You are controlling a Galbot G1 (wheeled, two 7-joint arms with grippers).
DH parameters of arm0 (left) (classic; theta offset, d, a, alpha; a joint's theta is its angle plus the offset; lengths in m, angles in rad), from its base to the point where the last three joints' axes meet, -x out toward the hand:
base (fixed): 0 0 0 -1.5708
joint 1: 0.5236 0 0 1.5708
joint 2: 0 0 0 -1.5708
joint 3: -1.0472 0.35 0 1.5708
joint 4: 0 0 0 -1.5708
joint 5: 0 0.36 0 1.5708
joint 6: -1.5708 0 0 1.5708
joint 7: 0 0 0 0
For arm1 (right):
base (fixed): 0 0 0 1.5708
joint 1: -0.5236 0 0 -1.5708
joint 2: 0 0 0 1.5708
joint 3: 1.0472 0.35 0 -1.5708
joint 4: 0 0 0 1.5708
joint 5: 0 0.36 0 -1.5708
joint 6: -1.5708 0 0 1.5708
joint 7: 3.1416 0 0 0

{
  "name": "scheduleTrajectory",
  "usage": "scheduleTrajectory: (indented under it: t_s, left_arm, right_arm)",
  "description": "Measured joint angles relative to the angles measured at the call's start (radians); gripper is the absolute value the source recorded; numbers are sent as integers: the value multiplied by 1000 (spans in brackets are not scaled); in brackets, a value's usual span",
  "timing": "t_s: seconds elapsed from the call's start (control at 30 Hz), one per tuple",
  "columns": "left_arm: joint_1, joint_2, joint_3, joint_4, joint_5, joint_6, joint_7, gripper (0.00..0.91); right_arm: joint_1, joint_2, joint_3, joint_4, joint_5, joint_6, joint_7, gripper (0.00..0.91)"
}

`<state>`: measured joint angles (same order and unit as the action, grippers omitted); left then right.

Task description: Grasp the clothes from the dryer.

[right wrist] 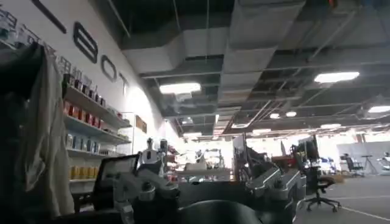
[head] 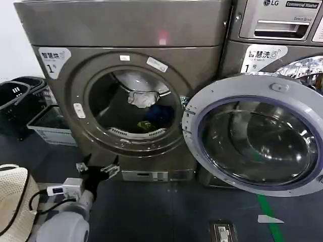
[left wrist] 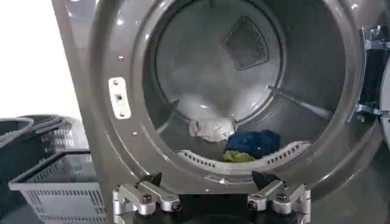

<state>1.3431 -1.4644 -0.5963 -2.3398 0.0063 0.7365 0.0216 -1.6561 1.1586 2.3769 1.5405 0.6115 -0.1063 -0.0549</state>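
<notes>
The bronze-grey dryer (head: 126,25) stands ahead with its round glass door (head: 257,138) swung open to the right. Three clothes lie low in the drum: a whitish-grey piece (head: 143,98), a dark blue piece (head: 159,113) and a yellow-green piece (head: 146,124). My left gripper (head: 99,164) hangs open just below the porthole rim, outside the drum, with nothing between its fingers. In the left wrist view the left gripper (left wrist: 208,180) faces the whitish-grey piece (left wrist: 212,129), the blue piece (left wrist: 253,143) and the yellow-green piece (left wrist: 237,157). My right gripper (right wrist: 207,182) is open and points away into the room.
A black basket (head: 15,101) and a grey crate (head: 50,123) stand on the floor left of the dryer. A silver LG machine (head: 282,30) stands behind the open door. A woven white bag (head: 12,196) sits at the near left.
</notes>
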Motion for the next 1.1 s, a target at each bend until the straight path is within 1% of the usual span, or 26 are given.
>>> scheduleTrajectory:
  t_s: [1.1]
  left_arm:
    - [12, -2, -15, -7, -3, 0, 5, 907]
  right_arm:
    - [6, 10, -12, 5, -2, 2, -2, 907]
